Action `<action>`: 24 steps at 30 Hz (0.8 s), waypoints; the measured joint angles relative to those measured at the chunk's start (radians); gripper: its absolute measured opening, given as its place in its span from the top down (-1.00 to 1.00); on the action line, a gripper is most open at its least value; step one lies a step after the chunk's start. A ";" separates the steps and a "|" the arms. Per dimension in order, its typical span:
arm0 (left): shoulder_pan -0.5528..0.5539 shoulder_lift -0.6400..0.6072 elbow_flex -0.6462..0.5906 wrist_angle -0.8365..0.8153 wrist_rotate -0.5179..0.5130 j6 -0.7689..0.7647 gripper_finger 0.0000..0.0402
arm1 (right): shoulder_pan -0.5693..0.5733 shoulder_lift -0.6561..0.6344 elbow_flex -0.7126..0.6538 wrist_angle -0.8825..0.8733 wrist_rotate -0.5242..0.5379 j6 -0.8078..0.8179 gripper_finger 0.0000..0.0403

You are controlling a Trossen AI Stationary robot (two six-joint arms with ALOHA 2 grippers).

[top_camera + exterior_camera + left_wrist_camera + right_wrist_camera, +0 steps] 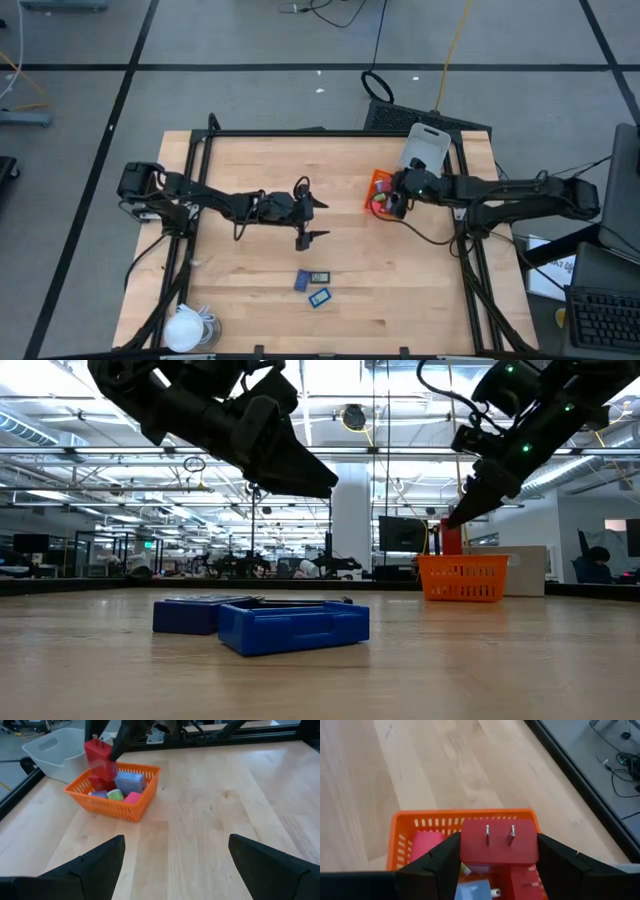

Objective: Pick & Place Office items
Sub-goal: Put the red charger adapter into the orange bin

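My right gripper (388, 203) is over the orange basket (378, 190) near the table's right side, shut on a red block with two metal prongs (499, 842). The basket (115, 800) holds a pale blue cube (130, 782), a second red block (100, 782) and small green, pink and purple pieces. My left gripper (318, 218) hangs open above the table's middle, touching nothing. Blue flat rectangles (318, 297) (301, 281) and a dark one (319, 276) lie flat on the table nearer the near edge, and show close in the low view (290, 628). My right gripper pinches the red block by two opposite side faces (465, 845), one finger on each. The pronged face (499, 834) lies bare between the fingers. The fingers slant down from the table's right. The block (97, 755) is lifted clear, upright just above the basket's contents.
A pale bin (425, 145) stands just beyond the basket at the far right corner. A white round lump with a cord (186, 328) sits at the near left corner. A black frame (300, 132) borders the table. Bare wood lies between the basket and the blue pieces.
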 joint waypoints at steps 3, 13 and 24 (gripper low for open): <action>0.004 0.000 0.000 0.006 0.000 -0.006 -0.76 | 0.000 -0.033 0.000 -0.061 -0.001 0.026 -0.03; 0.004 0.000 0.000 0.020 0.000 -0.009 -0.80 | 0.000 -0.075 0.000 -0.217 0.086 0.097 -0.03; 0.004 0.000 0.000 0.025 0.000 -0.006 -0.78 | 0.000 -0.027 0.001 -0.200 0.081 0.071 -0.03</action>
